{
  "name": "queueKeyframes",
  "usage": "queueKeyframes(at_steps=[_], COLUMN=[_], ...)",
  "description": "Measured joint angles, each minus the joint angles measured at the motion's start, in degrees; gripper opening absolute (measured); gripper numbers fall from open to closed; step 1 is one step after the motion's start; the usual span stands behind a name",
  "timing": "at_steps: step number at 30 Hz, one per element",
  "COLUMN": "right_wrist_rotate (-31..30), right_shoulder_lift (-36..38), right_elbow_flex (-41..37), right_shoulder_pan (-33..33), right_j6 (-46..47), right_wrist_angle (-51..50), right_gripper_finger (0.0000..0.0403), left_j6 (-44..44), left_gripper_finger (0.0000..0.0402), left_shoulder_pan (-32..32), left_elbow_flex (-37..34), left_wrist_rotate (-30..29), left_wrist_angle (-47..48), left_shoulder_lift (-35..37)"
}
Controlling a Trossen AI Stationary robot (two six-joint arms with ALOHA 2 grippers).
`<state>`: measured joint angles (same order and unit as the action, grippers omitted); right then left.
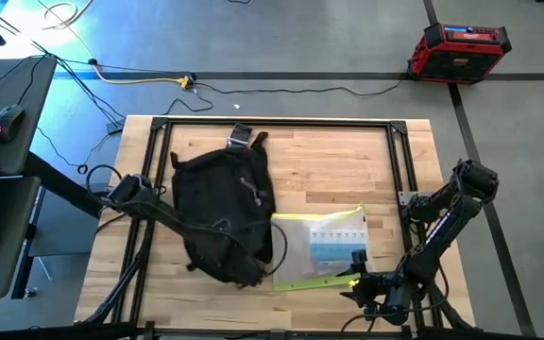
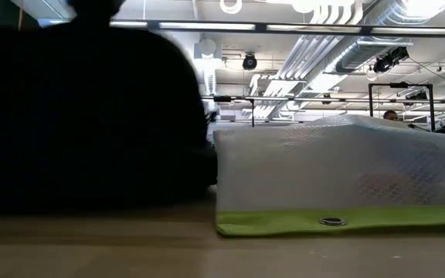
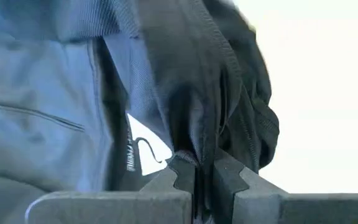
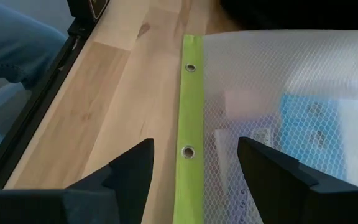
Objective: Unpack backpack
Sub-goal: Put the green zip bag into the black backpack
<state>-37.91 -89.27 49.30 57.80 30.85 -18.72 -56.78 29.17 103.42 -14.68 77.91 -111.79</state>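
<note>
Backpack [image 1: 223, 212]: black, rounded, slumped fabric

Left arm: reaches from the frame's left edge toward lower centre.
Left gripper [image 3: 204, 171]: fingers pinched together on dark fabric.
Right gripper [image 4: 194, 165]: lower right, fingers spread apart.

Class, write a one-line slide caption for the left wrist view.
Left pincer shut on a fold of the large black fabric backpack.
</note>
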Motion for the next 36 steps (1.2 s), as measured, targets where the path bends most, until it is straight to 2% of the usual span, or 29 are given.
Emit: queueKeyframes(at_steps=[7, 12, 16, 20, 23, 25, 29, 36], right_wrist_rotate=[0.35, 3.13, 3.56, 4.67, 9.22, 11.55, 18.29, 18.92], right_shoulder_lift=[0.00, 0.36, 1.38, 1.27, 1.27, 1.27, 1.27, 0.15], right_elbow_flex=[0.21, 3.42, 5.09, 5.05, 4.96, 4.96, 4.96, 4.96], right_shoulder_pan=[0.07, 0.76, 1.31, -1.12, -4.84, -7.46, -12.28, -17.72], right_j6=[-1.55, -4.17, -6.48, -8.86, -8.16, -8.85, -15.08, -20.67], right_wrist_angle=[0.46, -0.77, -3.52, -12.28, -19.70, -21.21, -20.05, -9.78], right_gripper_finger=[0.0220, 0.0220, 0.0220, 0.0221, 0.0230, 0.0243, 0.0285, 0.0353], left_j6=[-6.02, -5.69, -5.56, -5.52, -5.55, -5.57, -5.56, -5.56], left_gripper_finger=[0.0000, 0.0000, 0.0000, 0.0000, 0.0000, 0.0000, 0.0000, 0.0000], left_shoulder_pan=[0.21, -0.20, -1.54, -2.88, -3.10, -3.35, -3.34, -2.73], left_elbow_flex=[19.31, 22.94, 21.67, 19.14, 15.71, 13.39, 9.43, 6.45], left_wrist_rotate=[-19.30, -26.55, -27.71, -28.07, -28.31, -28.25, -26.26, -24.32], left_wrist_angle=[9.70, 10.84, 12.10, 12.02, 11.79, 11.69, 10.39, 8.76], left_shoulder_lift=[0.00, 0.00, -0.04, -0.57, -0.57, -0.57, -0.55, -0.55])
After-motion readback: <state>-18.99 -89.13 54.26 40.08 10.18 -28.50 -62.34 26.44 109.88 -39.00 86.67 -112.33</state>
